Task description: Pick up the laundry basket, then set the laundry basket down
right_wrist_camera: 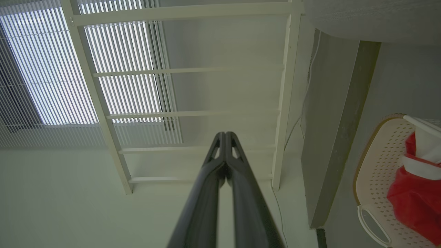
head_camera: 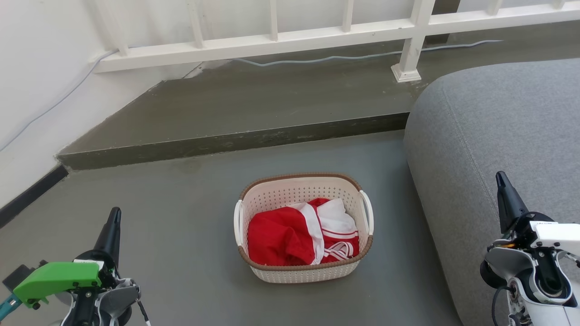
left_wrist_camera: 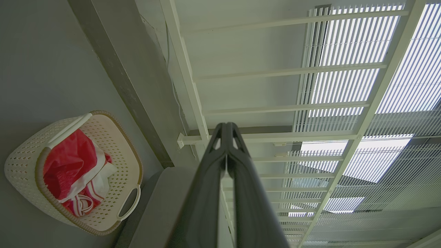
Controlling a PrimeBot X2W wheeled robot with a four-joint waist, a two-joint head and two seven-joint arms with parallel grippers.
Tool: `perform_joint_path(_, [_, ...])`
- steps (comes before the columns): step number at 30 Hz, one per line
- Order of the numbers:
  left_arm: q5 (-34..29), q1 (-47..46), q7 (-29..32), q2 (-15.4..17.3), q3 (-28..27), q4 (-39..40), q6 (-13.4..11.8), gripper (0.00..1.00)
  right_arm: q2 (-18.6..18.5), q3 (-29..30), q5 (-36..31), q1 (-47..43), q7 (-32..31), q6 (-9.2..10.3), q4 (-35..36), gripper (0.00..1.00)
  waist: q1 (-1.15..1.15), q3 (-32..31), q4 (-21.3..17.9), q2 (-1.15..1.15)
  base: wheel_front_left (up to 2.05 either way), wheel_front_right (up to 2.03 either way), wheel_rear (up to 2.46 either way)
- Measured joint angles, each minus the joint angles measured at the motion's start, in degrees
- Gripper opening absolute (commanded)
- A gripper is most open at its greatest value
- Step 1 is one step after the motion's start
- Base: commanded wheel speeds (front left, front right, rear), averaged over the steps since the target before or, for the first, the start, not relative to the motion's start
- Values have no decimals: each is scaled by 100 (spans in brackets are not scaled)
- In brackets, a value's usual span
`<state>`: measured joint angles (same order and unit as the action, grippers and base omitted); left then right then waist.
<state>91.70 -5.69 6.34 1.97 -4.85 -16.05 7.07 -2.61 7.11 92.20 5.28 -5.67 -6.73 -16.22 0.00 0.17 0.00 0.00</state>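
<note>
The laundry basket [head_camera: 303, 271] stands on the grey floor in the middle of the head view, cream-white and perforated, with a brown rim and white side handles. A red and white garment [head_camera: 299, 237] lies inside it. My left gripper [head_camera: 115, 215] is at the lower left, well to the left of the basket, fingers shut together and empty. My right gripper [head_camera: 500, 177] is at the lower right, over the sofa's edge, also shut and empty. The basket [left_wrist_camera: 24, 165] sits at the left of the left wrist view, and the basket [right_wrist_camera: 379, 172] at the right edge of the right wrist view.
A grey sofa [head_camera: 498, 122] fills the right side, close to the basket. A raised concrete step [head_camera: 235, 140] runs behind the basket, with a white railing [head_camera: 272, 38] and a cable [head_camera: 317, 58] on it. A white wall [head_camera: 36, 81] closes the left.
</note>
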Motion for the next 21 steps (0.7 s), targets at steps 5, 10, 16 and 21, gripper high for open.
perform_joint_path(5, [0, 0, 0, 0, 0, 2, 0, 0, 0, 1, -1, 0, 0, 0, 1, 0, 0, 0, 0, 0, 0, 0, 0])
perform_joint_path(10, [0, 0, 0, 0, 0, 3, 0, 0, 1, 2, 0, -1, 0, 0, 2, 0, 0, 0, 0, 0, 0, 0, 0])
perform_joint_path(16, [0, 0, 0, 0, 0, 4, 0, 0, 1, 3, -1, -1, 0, 0, 2, 0, 0, 0, 0, 0, 0, 0, 0])
perform_joint_path(21, [0, 1, 0, 0, 0, 5, 0, 0, 1, 4, -1, -1, 0, 0, 3, 0, 0, 0, 0, 0, 0, 0, 0])
